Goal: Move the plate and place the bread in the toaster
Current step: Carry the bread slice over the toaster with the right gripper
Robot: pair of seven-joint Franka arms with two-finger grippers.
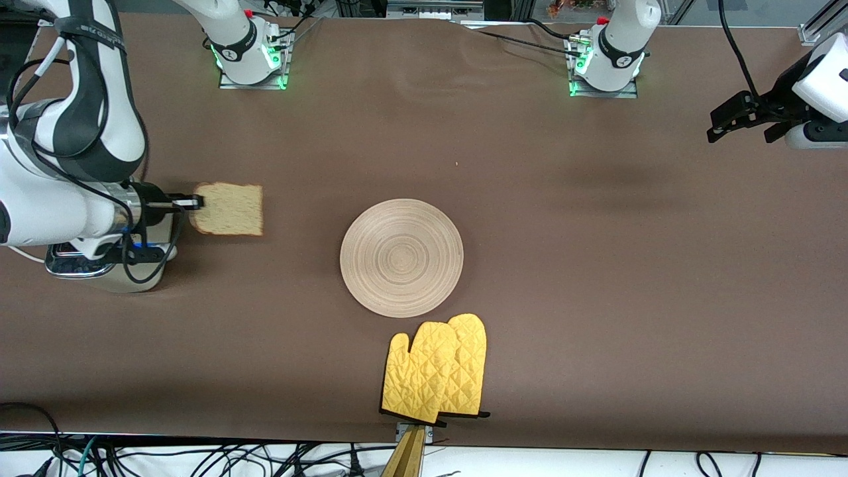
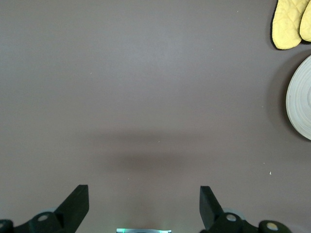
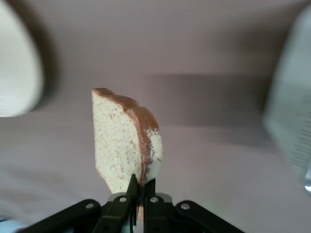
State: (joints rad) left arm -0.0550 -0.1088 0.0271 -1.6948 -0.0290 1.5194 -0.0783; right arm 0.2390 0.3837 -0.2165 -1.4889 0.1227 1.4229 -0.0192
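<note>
My right gripper (image 1: 194, 201) is shut on the bread (image 1: 229, 209), a light brown speckled slice held by one edge in the air at the right arm's end of the table. In the right wrist view the bread (image 3: 125, 139) is pinched between the fingertips (image 3: 132, 183). The toaster (image 1: 106, 268), cream with a chrome top, stands below my right wrist and is mostly hidden by the arm. The pale wooden plate (image 1: 401, 257) lies flat mid-table; its rim shows in the left wrist view (image 2: 300, 104). My left gripper (image 1: 742, 119) is open and empty, high over the left arm's end.
A pair of yellow oven mitts (image 1: 437, 370) lies near the table's front edge, just nearer the front camera than the plate. The mitts also show in the left wrist view (image 2: 291, 22). Brown cloth covers the table (image 1: 596, 265).
</note>
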